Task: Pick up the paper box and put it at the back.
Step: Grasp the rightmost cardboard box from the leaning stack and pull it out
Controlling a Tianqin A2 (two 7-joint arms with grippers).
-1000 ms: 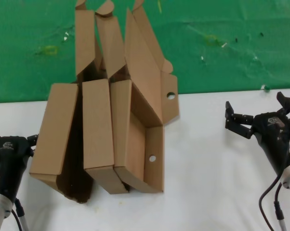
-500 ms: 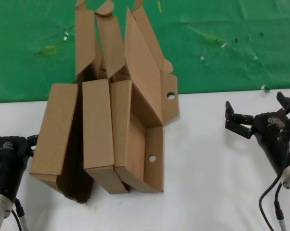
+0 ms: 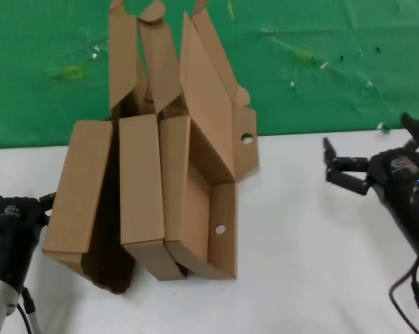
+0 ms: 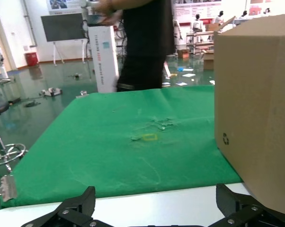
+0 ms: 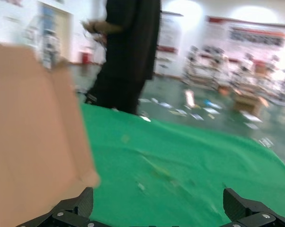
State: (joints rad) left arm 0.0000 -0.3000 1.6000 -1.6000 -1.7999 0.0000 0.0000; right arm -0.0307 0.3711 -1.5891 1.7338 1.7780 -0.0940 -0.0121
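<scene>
While the paper box (image 3: 208,209) lies open at frame centre, its lid reaching over the green cloth (image 3: 321,62), the right gripper (image 3: 369,156) hovers released at right; the left gripper (image 3: 18,188), also released, sits lower left.

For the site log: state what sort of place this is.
Probably a robotics lab or demo hall: a standing person, a wall screen and poster boards behind a green cloth where paper boxes sit.

You have bare white tabletop (image 3: 300,229) between the right gripper (image 3: 366,156) and the paper box (image 3: 206,202). Two other boxes (image 3: 119,188) crowd its left side.
</scene>
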